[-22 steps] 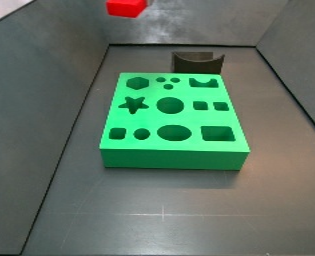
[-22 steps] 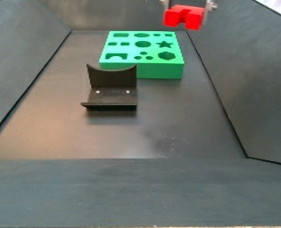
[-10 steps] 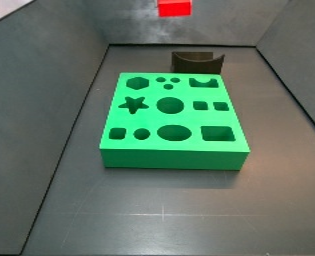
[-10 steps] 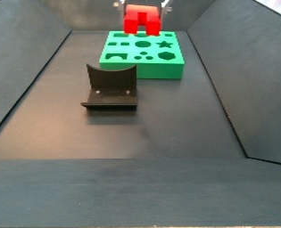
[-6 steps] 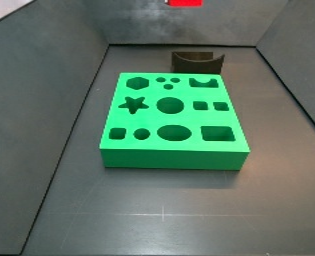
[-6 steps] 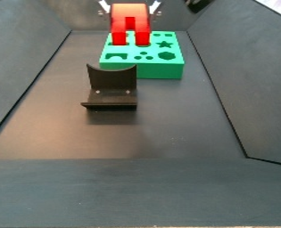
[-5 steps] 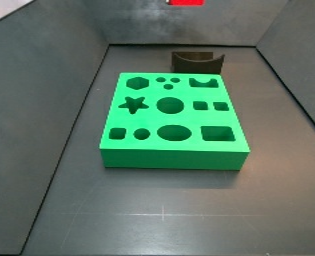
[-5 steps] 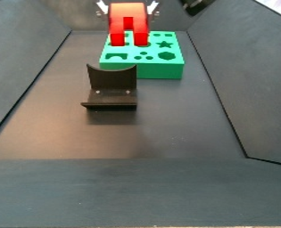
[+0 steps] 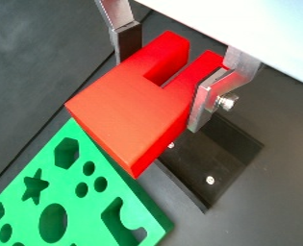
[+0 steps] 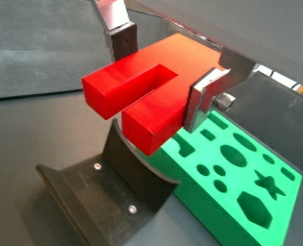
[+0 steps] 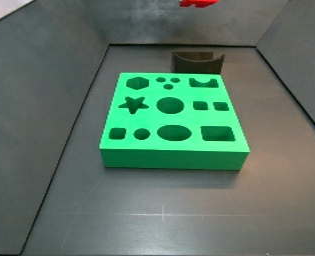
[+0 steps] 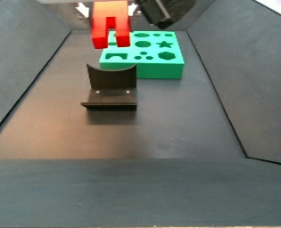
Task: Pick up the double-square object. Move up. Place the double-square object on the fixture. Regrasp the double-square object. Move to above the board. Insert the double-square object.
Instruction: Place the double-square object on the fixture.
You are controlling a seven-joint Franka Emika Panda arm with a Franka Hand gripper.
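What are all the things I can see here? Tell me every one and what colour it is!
double-square object: one, bright red, held up in the air between the gripper's fingers, above the fixture.
board: one, bright green with shaped holes, flat on the dark floor.
fixture: one, dark grey, on the floor next to the board's end.
floor: one, dark grey, walled in on the sides.
gripper: one, silver fingers, shut on the red piece, high over the fixture.

floor (image 12: 143,134): dark | on it: green board (image 12: 145,53), fixture (image 12: 111,86) | gripper (image 12: 109,18) above
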